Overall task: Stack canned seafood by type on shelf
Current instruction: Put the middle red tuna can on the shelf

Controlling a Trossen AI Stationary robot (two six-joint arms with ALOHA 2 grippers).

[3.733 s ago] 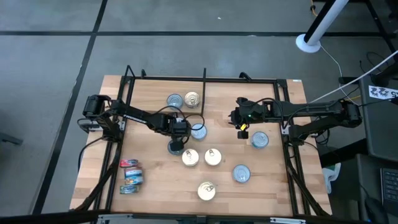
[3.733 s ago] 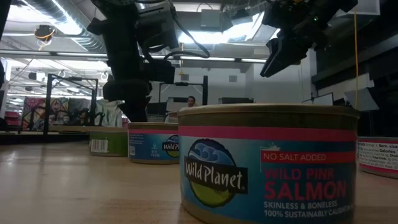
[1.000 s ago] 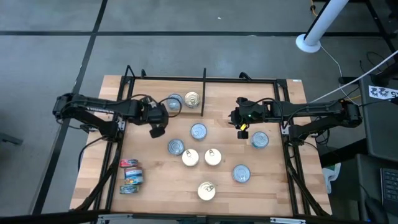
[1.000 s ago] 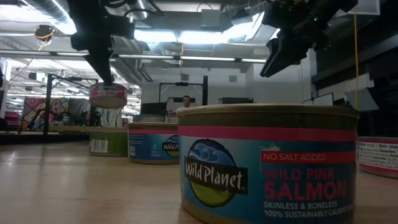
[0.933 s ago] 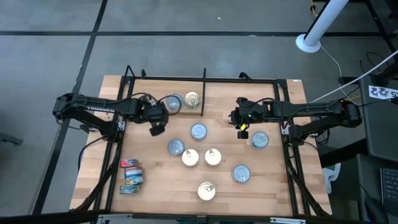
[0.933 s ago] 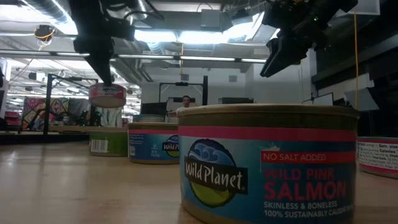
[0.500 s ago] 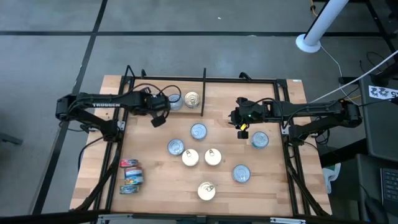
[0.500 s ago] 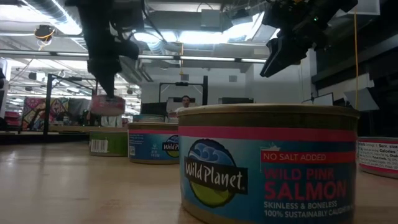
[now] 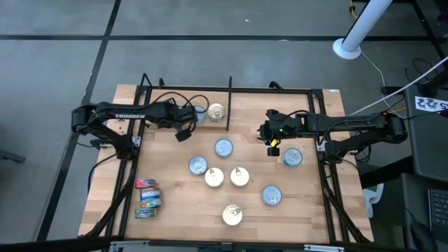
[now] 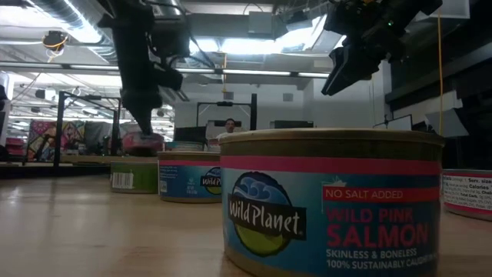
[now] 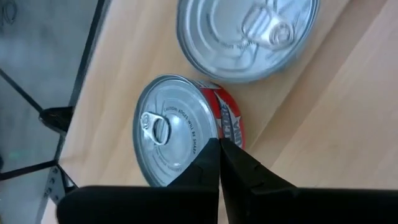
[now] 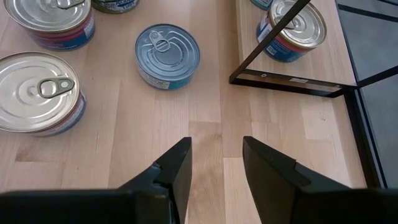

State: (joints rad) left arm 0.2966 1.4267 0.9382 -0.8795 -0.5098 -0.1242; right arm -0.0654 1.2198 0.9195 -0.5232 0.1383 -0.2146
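My left gripper [image 9: 183, 133] [image 10: 142, 127] hovers over the far left of the shelf [image 9: 175, 217], a wooden board in a black frame. It is shut on a small tin [image 11: 177, 134] [image 10: 143, 143] with a silver pull-tab top and a red label. A larger pull-tab tin [image 11: 249, 37] stands on the board just beyond it, near the divider bar [image 9: 229, 105]. My right gripper [image 9: 266, 133] [image 12: 216, 146] [image 10: 338, 77] hangs open above the board's right half with nothing between its fingers. My left gripper has its two fingers closed together on the tin's rim [image 11: 214, 138], on the side where the red label shows. The fingers slant down onto it from above. The tin hangs under the fingertips, top up, clear of the board.
Several tins stand on the middle of the board, among them a flat silver-blue one [image 9: 222, 147] [image 12: 168, 56]. Three red-and-blue tins [image 9: 147, 198] lie at the near left. A salmon tin [image 10: 330, 204] stands right before the low camera. One tin [image 9: 292, 157] is under the right arm.
My left gripper has carried the red tin toward the far edge and a little to the left, rising as it went. The tin now hangs higher, close above the far tins. The gripper has stayed shut.
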